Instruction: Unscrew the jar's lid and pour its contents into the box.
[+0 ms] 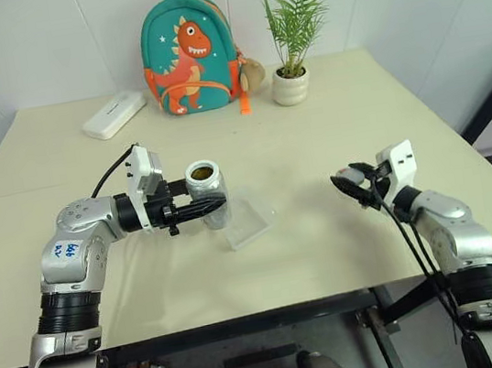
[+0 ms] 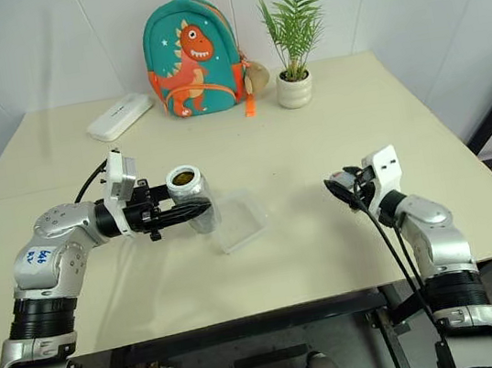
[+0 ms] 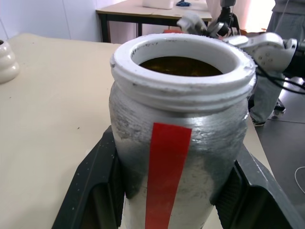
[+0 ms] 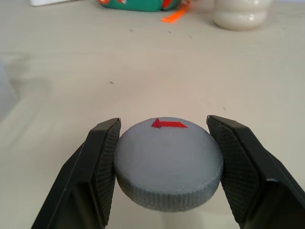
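Left gripper [image 1: 196,210] grasping open upright jar [image 1: 207,193] above box [image 1: 249,219], right gripper [image 4: 162,162] clamping lid [image 4: 168,162], far right

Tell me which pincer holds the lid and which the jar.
The right pincer grips the grey lid with the red arrow, away from the jar. The left pincer clamps the open, upright jar beside the clear box.
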`<state>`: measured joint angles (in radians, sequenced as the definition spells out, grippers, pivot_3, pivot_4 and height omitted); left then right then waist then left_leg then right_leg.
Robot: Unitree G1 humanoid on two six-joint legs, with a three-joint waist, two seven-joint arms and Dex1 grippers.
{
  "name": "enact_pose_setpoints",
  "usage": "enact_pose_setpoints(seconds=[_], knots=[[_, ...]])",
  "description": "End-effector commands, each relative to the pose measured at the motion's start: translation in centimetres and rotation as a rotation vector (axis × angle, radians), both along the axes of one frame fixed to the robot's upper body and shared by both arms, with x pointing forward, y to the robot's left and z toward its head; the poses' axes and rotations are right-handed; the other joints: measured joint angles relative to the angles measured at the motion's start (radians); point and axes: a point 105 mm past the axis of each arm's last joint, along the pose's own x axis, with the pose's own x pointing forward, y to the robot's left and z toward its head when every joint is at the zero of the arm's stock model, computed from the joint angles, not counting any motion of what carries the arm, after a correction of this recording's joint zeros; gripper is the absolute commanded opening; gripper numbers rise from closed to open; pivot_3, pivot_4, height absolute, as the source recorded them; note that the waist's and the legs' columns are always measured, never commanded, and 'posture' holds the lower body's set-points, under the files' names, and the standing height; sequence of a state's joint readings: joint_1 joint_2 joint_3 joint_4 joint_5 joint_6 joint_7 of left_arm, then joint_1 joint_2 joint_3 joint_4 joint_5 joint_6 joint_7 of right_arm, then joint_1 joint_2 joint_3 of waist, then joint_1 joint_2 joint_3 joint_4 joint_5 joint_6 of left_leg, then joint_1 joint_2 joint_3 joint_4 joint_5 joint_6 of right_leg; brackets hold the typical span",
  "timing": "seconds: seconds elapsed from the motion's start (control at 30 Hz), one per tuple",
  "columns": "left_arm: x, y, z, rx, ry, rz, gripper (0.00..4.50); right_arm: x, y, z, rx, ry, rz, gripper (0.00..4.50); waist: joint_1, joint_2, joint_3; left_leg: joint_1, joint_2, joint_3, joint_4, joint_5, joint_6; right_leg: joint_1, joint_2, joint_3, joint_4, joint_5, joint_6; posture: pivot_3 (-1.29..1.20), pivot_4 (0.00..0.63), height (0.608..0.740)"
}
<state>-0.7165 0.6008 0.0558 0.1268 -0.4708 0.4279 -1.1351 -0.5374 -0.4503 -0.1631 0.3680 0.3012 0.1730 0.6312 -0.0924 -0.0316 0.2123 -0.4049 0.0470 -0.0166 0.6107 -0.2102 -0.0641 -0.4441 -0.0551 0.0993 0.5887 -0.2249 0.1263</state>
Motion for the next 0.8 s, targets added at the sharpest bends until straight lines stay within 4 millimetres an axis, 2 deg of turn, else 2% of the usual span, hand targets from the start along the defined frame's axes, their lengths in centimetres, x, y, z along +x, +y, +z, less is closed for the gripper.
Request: enact_pose_setpoints(seconds=[0.03,0.1,0.13,0.23,0.33,0.5,0.6,0.7,0.8], knots=[[-0.2,-0.2,1.6,-0.02,-0.053,-0.014,1.96,0.2,-0.8,0.5,0.009,-0.036,-0.039,2.57,0.0,0.0,0.0,0.0,0.0,0.0,0.001,0.0,0.0,0.0,0.0,0.0,0.0,0.0,-0.001,0.0,0.15,0.74],[-0.2,-0.2,1.7,-0.02,-0.054,-0.013,1.96,0.2,-1.0,0.1,0.013,-0.016,-0.043,3.28,0.0,0.0,0.0,0.0,0.0,0.001,0.001,0.0,0.0,0.0,0.0,0.001,-0.001,0.0,-0.003,0.0,0.15,0.74],[-0.2,-0.1,1.7,-0.02,-0.054,-0.012,1.96,0.2,-1.1,0.0,0.016,-0.011,-0.036,3.46,0.0,0.0,0.0,0.0,0.0,0.002,0.001,0.0,0.0,0.0,0.0,0.002,-0.002,0.0,-0.004,0.0,0.15,0.74],[-0.2,-0.1,1.7,-0.019,-0.054,-0.009,1.96,0.0,-1.2,0.5,0.012,-0.025,-0.024,4.49,0.0,0.0,0.0,0.0,0.0,0.002,0.001,0.0,0.001,0.0,0.001,0.004,-0.002,0.0,-0.004,0.0,0.15,0.74],[-0.1,0.0,1.8,-0.018,-0.054,-0.006,1.96,-0.5,-0.7,2.7,0.012,-0.094,0.028,4.49,0.0,0.0,0.0,0.0,0.0,0.002,0.001,0.0,0.001,0.0,0.002,0.005,-0.001,0.0,-0.004,0.0,0.15,0.74],[0.3,0.5,1.9,-0.006,-0.061,0.013,1.96,-3.7,3.4,7.1,-0.029,-0.205,0.323,4.49,0.001,0.0,0.0,0.0,0.0,0.002,0.001,0.0,0.001,0.0,0.003,0.005,-0.001,0.001,-0.002,0.0,0.15,0.74],[1.5,1.3,2.4,-0.013,-0.076,0.067,1.96,-6.2,6.0,8.9,-0.072,-0.215,0.503,4.49,0.002,0.0,0.0,0.0,0.0,0.002,0.001,0.0,0.001,0.0,0.003,0.006,-0.001,0.001,-0.002,0.0,0.15,0.74],[2.6,2.4,2.9,-0.005,-0.102,0.12,1.96,-8.6,7.8,9.3,-0.147,-0.18,0.65,4.49,0.006,0.0,0.0,0.0,0.0,0.002,0.002,0.0,0.001,0.0,0.003,0.006,-0.002,0.0,-0.004,0.0,0.15,0.74],[3.7,3.4,3.2,0.045,-0.142,0.166,1.96,-10.7,8.5,9.4,-0.197,-0.153,0.748,4.49,0.01,-0.001,0.0,-0.001,0.0,0.002,0.002,0.0,0.0,0.0,0.003,0.006,-0.003,0.0,-0.004,0.0,0.15,0.74]])
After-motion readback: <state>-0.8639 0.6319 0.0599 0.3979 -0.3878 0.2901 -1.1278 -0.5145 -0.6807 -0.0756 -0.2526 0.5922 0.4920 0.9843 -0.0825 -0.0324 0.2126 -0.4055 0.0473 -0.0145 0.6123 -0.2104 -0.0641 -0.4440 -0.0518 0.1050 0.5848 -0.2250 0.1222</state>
